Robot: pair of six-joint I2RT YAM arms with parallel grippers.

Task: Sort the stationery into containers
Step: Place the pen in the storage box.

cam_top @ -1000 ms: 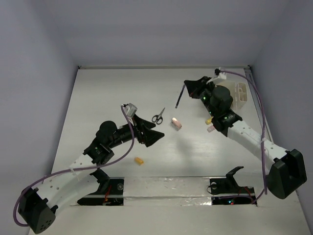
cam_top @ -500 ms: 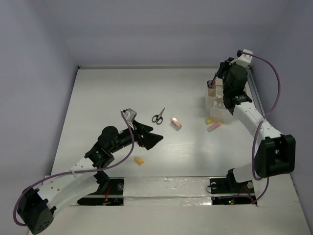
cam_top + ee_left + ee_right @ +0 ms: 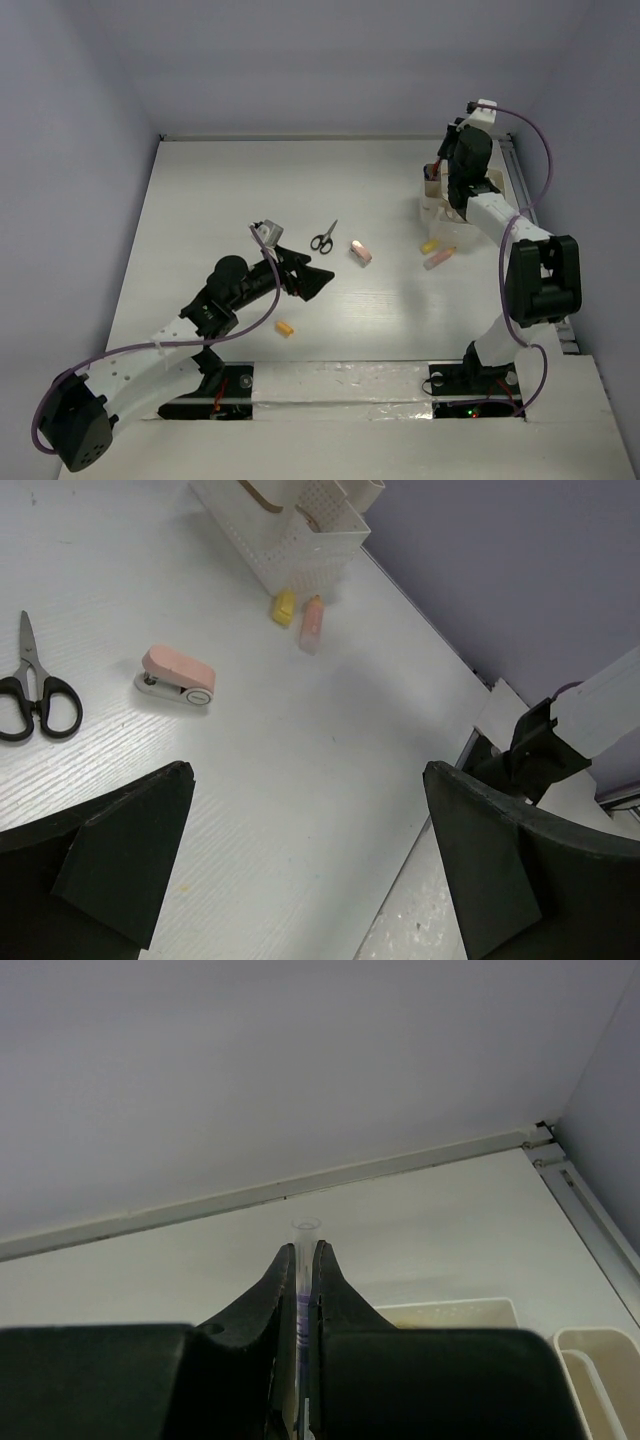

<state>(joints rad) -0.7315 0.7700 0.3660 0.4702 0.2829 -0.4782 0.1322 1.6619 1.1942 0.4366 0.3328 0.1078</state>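
Clear pen (image 3: 305,1228) in right tool (image 3: 303,1253)

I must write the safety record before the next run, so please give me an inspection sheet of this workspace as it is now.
Surface: white table, taped strip at near edge.
Job's things: white organiser far right; scissors and pink stapler mid-table; yellow block and pink block beside the organiser; small yellow piece nearer the front.
Clutter: nothing seen.
Grippers: left pincer open, empty; right pincer shut on a clear pen by the organiser.
Cables: purple cables hang in loose loops.
Surroundings: plain lilac walls on three sides.
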